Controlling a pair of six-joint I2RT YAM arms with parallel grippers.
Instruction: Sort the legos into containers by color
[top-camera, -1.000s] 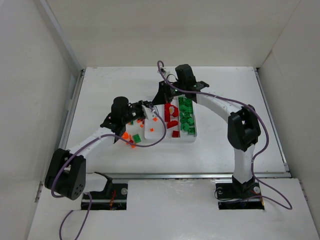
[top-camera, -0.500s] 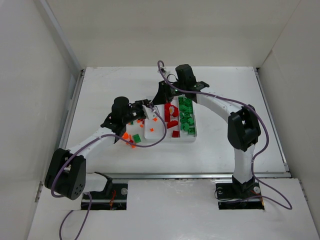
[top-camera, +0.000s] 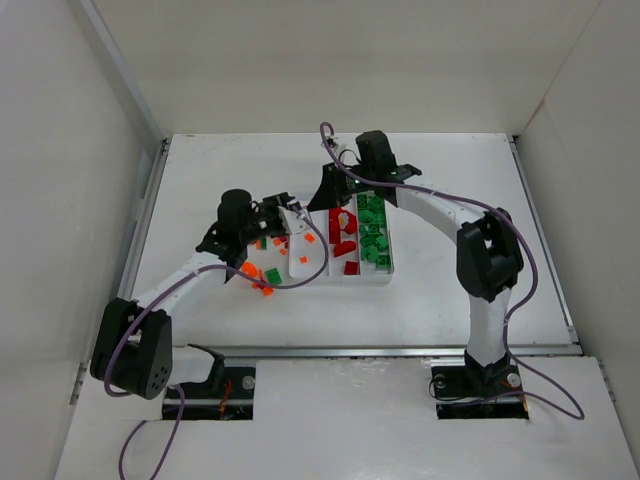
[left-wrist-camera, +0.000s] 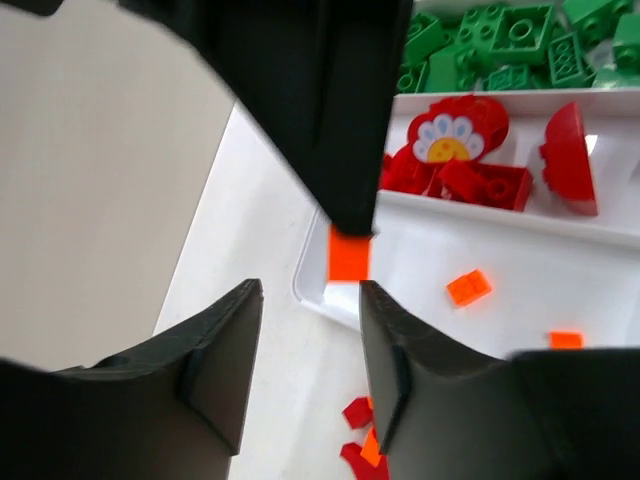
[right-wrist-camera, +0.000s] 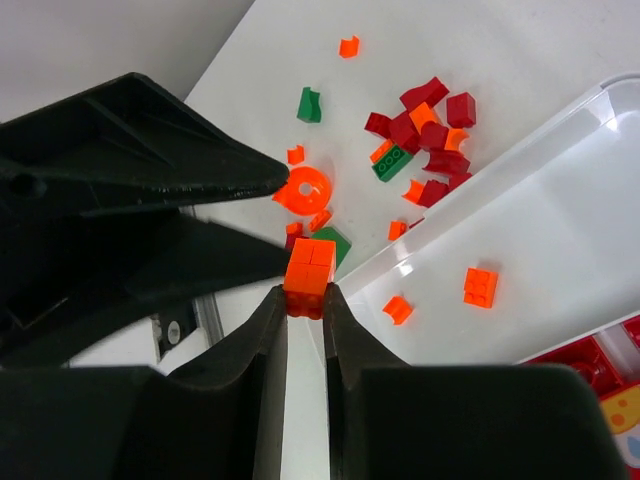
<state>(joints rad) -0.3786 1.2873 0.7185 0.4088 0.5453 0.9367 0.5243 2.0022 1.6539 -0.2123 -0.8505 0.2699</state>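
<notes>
My right gripper (right-wrist-camera: 305, 300) is shut on a bright orange lego brick (right-wrist-camera: 310, 268) and holds it by the far left corner of the white tray (right-wrist-camera: 560, 200). The left wrist view shows that brick (left-wrist-camera: 350, 255) hanging from the right gripper's fingers (left-wrist-camera: 310, 110). My left gripper (left-wrist-camera: 310, 310) is open and empty, just beside the tray's corner (left-wrist-camera: 315, 290). In the top view the tray (top-camera: 306, 270) holds orange, red (top-camera: 340, 228) and green legos (top-camera: 372, 235) in three compartments. Both grippers meet at its far left end, left (top-camera: 287, 214) and right (top-camera: 320, 200).
Loose legos lie on the table left of the tray: dark red pieces (right-wrist-camera: 430, 110), a green piece (right-wrist-camera: 310, 104), an orange ring (right-wrist-camera: 305, 190), and orange and green ones (top-camera: 262, 275) by the left arm. A red flower piece (left-wrist-camera: 458, 135) lies in the middle compartment.
My left arm has shifted slightly left and back, its gripper staying by the tray corner. The right gripper has barely moved and now holds the orange brick.
</notes>
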